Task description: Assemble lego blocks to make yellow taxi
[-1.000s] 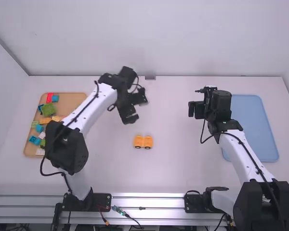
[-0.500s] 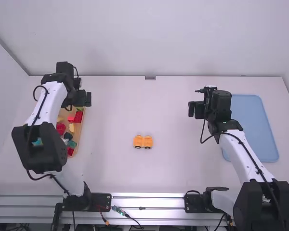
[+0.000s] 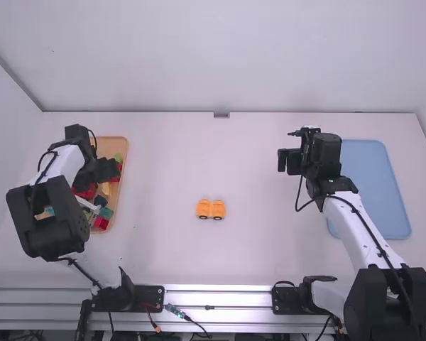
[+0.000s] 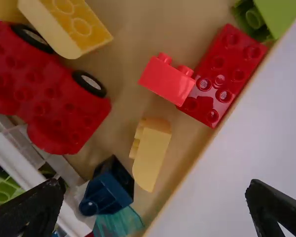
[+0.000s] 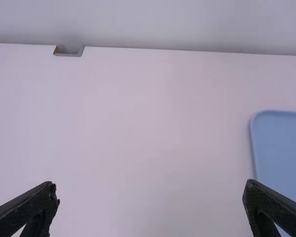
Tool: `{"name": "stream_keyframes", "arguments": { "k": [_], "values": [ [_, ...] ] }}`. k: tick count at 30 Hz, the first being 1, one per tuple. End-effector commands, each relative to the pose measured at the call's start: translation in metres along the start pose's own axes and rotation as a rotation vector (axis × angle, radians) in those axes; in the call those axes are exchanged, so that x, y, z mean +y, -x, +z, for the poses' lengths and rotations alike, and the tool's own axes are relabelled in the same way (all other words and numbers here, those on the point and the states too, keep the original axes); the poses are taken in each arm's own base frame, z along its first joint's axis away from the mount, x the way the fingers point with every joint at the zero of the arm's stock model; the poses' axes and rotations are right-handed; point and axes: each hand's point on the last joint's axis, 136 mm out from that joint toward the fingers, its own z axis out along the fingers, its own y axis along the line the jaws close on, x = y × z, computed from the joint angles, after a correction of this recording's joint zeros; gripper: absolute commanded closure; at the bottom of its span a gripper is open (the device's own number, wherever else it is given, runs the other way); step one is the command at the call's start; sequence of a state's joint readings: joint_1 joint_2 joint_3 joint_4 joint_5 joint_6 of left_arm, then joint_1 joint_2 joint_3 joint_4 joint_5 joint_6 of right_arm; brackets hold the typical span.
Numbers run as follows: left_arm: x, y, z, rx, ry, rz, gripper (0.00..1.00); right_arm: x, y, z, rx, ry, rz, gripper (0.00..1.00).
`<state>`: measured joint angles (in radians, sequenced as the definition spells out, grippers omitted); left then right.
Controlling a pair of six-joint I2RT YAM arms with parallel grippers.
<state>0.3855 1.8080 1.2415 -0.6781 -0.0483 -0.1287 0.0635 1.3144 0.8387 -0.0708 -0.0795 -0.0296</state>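
In the high view my left gripper is over the wooden tray of loose blocks. The left wrist view has my left gripper open above the blocks, with a pale yellow curved block, a yellow block, a red wheeled piece and a dark blue block below. A yellow-orange wheeled car base stands mid-table. My right gripper is over the right part of the table; in the right wrist view my right gripper is open with nothing between its fingers.
A blue tray lies at the right, behind and beside the right arm. Red blocks and a green block lie along the wooden tray's edge. A back wall bounds the table.
My left gripper has swung from the middle of the table leftward to the wooden tray, then lower over it. The right arm and the wheeled car base have not moved.
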Motion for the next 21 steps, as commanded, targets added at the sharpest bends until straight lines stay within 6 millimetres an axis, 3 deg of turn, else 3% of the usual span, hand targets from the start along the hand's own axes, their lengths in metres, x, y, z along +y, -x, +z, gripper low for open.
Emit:
{"name": "stream_keyframes", "arguments": {
  "k": [1,5,11,17,21],
  "values": [
    [-0.004,-0.004,-0.001,-0.018,-0.017,0.068,0.02,0.001,0.015,-0.003,-0.031,0.004,-0.001,0.01],
    [-0.004,-0.001,0.011,-0.066,-0.012,0.115,0.09,0.001,0.015,-0.003,-0.03,0.004,0.002,0.01],
    [-0.004,0.001,0.024,-0.117,-0.009,0.178,0.04,0.001,0.015,-0.003,-0.03,0.004,0.0,0.01],
    [-0.004,0.007,0.031,-0.174,-0.013,0.169,0.13,0.001,0.014,-0.003,-0.028,0.004,0.003,0.01],
    [-0.004,0.008,0.033,-0.186,-0.015,0.169,0.11,0.001,0.012,-0.002,-0.018,0.004,0.003,0.01]
  ]
}}
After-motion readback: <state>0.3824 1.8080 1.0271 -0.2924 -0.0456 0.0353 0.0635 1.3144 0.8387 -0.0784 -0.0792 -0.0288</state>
